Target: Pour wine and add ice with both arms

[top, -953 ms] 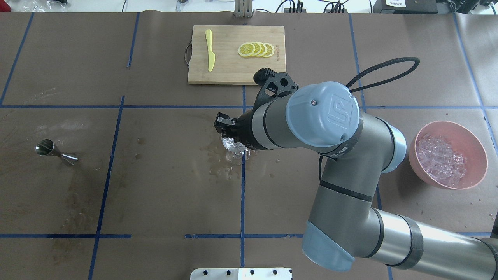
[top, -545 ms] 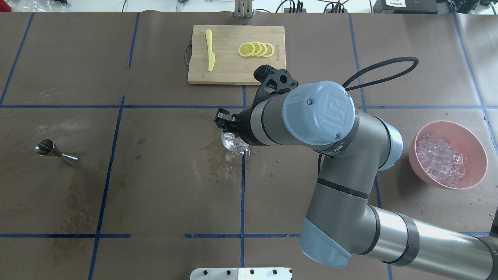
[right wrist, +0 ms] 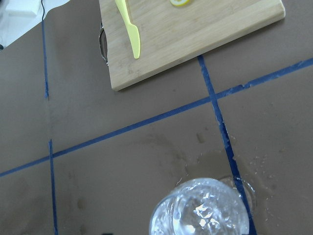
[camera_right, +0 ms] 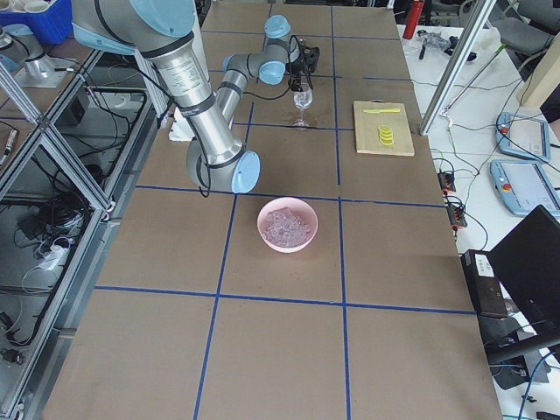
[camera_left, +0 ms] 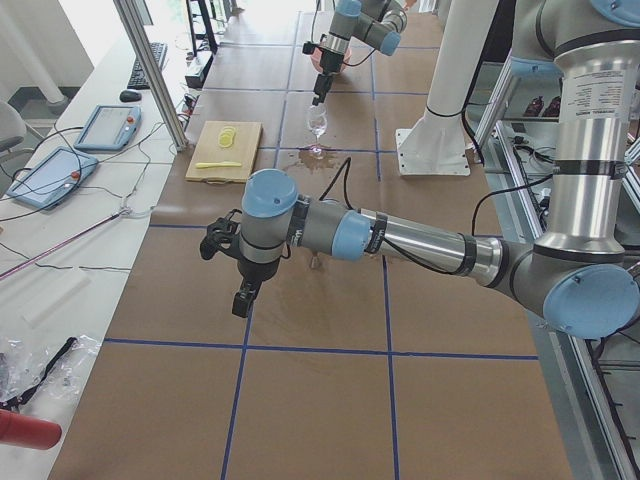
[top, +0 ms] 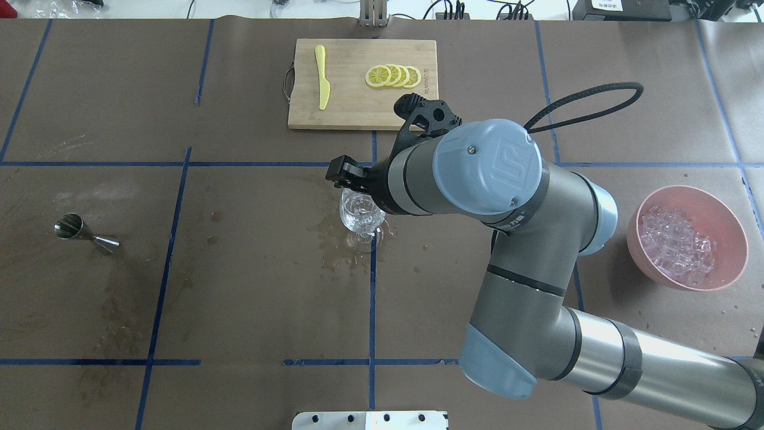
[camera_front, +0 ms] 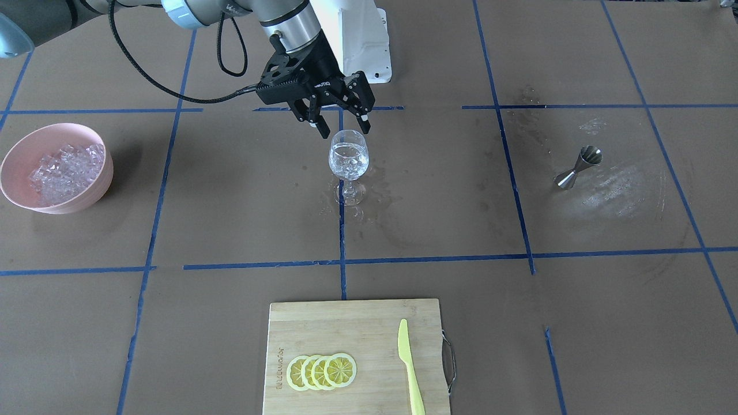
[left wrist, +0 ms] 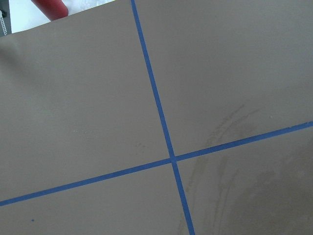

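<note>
A wine glass (camera_front: 348, 158) stands upright at the table's middle and holds small clear ice chunks (camera_front: 347, 163). I cannot tell the colourless wine apart from the ice. My right gripper (camera_front: 342, 128) hangs just above the glass rim, open and empty. From overhead it (top: 349, 176) sits at the far edge of the glass (top: 360, 214). The right wrist view shows the glass (right wrist: 200, 213) from above. My left gripper (camera_left: 243, 298) shows only in the exterior left view, low over bare table, and I cannot tell if it is open.
A pink bowl (camera_front: 17, 153) of ice (top: 677, 245) stands on the robot's right. A steel jigger (top: 86, 234) stands on its left. A cutting board (top: 358, 110) with lemon slices (top: 394, 76) and a yellow knife (top: 323, 77) lies beyond the glass. Wet patches surround the glass foot.
My right gripper has moved off the glass bowl toward the cutting board, so more of the glass shows. The glass, bowl and jigger have not moved.
</note>
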You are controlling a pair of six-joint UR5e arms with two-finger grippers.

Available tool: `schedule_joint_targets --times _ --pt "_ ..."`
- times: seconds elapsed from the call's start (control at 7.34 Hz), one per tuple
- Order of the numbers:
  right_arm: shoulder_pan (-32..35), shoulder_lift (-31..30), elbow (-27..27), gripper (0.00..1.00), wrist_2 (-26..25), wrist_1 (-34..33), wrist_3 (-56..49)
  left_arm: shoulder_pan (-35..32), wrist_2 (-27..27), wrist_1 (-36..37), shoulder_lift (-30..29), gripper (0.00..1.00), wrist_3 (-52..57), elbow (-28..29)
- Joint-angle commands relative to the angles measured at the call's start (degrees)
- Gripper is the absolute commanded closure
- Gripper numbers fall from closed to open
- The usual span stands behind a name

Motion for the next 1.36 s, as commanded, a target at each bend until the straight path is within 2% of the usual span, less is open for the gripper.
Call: schedule_joint_targets --times 0.0,0.14,0.41,0.68,0.82,0.95,1.09,1.23 --pt "7.27 -6.11 3.04 0.0 8.43 0.0 -5.51 0.0 0.18 -0.02 0.57 0.0 -0.19 -0.28" --pt "10.88 -10.94 5.24 0.0 11.54 0.0 -12.61 0.09 0.18 -0.02 0.57 0.0 -0.19 -0.1" --pt "21.76 -18.43 4.48 0.0 19.44 -0.35 -27.88 0.0 0.19 -0.02 1.09 0.0 0.16 -0.45" --pt "36.24 -25.99 -1.56 0.0 29.1 -0.53 -54.12 0.17 -0.43 0.16 4.08 0.0 -0.02 -1.42" --pt "41.28 -27.59 -5.95 0.0 31.76 -0.53 -64.35 0.61 -1.04 0.6 5.82 0.0 -0.1 -1.33" --pt "45.16 -28.99 -9.91 0.0 33.61 -0.88 -72.8 1.48 -4.7 0.6 7.32 0.0 -0.28 -0.89" --pt "48.5 -29.62 -12.82 0.0 33.98 -4.8 -83.67 4.19 -6.48 0.6 8.73 0.0 -1.76 -1.06" --pt "49.84 -29.45 -14.41 0.0 32.94 -11.01 -93.01 4.57 -5.8 -0.01 9.35 0.0 -1.43 -0.89"
